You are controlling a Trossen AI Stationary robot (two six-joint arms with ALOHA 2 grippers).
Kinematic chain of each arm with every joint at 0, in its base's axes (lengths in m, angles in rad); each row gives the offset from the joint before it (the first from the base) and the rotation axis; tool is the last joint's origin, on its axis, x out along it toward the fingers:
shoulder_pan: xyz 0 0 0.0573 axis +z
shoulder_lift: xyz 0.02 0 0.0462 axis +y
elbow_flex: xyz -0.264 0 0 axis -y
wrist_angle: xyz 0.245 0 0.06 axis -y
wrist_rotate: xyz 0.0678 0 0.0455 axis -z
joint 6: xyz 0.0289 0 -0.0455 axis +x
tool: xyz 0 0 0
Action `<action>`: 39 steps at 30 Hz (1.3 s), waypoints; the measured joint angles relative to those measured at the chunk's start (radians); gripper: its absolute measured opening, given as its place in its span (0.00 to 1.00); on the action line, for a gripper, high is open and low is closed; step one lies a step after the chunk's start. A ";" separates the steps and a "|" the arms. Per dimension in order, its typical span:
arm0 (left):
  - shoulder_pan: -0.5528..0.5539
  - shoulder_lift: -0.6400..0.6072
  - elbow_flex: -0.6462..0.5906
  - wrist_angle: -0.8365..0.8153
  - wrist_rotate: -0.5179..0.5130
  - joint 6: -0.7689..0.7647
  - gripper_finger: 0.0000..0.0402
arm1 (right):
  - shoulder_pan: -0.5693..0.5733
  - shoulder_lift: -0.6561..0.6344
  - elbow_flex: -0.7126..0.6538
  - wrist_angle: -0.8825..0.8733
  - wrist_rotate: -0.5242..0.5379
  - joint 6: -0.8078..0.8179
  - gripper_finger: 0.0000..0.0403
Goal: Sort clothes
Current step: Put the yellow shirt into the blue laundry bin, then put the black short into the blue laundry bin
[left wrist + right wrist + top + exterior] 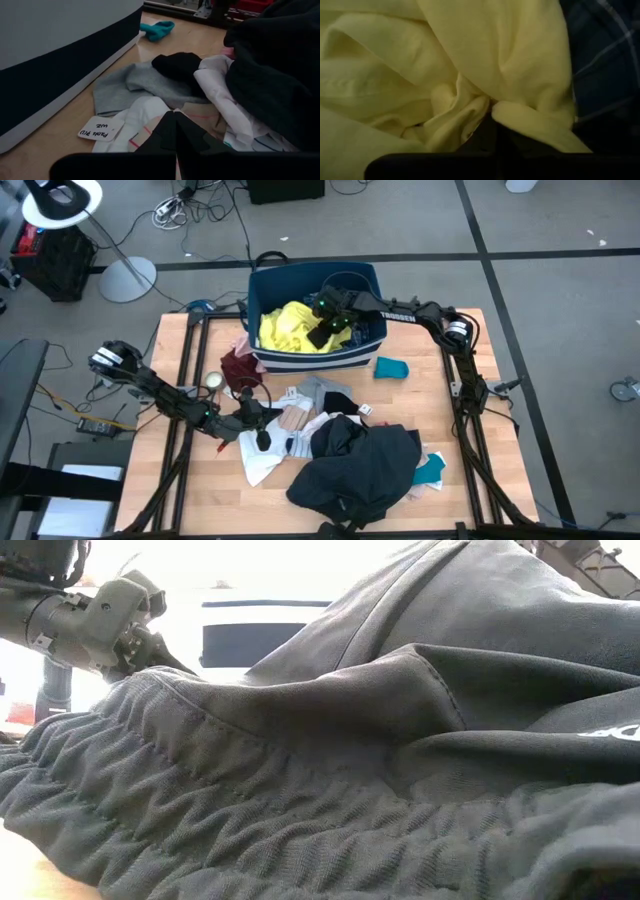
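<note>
The right gripper point(322, 330) is reaching down into the navy blue bin point(372, 278) at the far side of the wooden table point(450, 410), its dark fingers pressing into a soft, crumpled yellow garment point(290, 328) whose smooth folds are bunching around the fingertips in the right wrist view; the fingers look nearly together with yellow cloth point(470, 75) gathered between them, though whether they are truly gripping it cannot be told. A blue plaid fabric point(600, 55) is lying just beside the yellow one inside the bin. The left gripper point(262, 432) is hovering low over the pile of clothes on the table, its fingers closed tip to tip with nothing between them. Under and ahead of it are lying a white garment with thin red lines point(145, 125), a soft grey knit piece point(130, 87) spread flat, a small black item point(180, 65) and a paper tag with handwriting point(100, 129). A bulky dark grey garment point(365, 465), matte and heavily gathered along an elastic hem, is heaping at the near side of the table and filling the low view point(350, 770). A maroon garment point(238, 368) is slumping against the bin's striped wall, and a teal piece point(391, 367) is lying alone on the bare wood near the bin.
</note>
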 joint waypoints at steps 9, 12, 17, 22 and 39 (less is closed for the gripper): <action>0.000 0.000 0.000 -0.003 0.000 -0.004 0.00 | -0.002 -0.170 0.026 -0.033 -0.003 -0.037 0.30; 0.000 0.000 0.000 -0.004 0.000 -0.005 0.00 | -0.002 -0.260 0.026 -0.052 -0.003 -0.063 0.37; 0.000 0.000 0.000 -0.002 0.000 -0.015 0.00 | 0.008 -0.421 0.027 -0.132 0.004 -0.096 0.42; 0.000 0.000 0.000 0.002 0.001 -0.015 0.00 | 0.064 -0.574 0.010 -0.223 0.041 -0.105 0.42; 0.000 0.000 0.000 0.001 0.001 -0.019 0.00 | 0.503 -0.907 -0.373 -0.320 0.059 0.147 0.42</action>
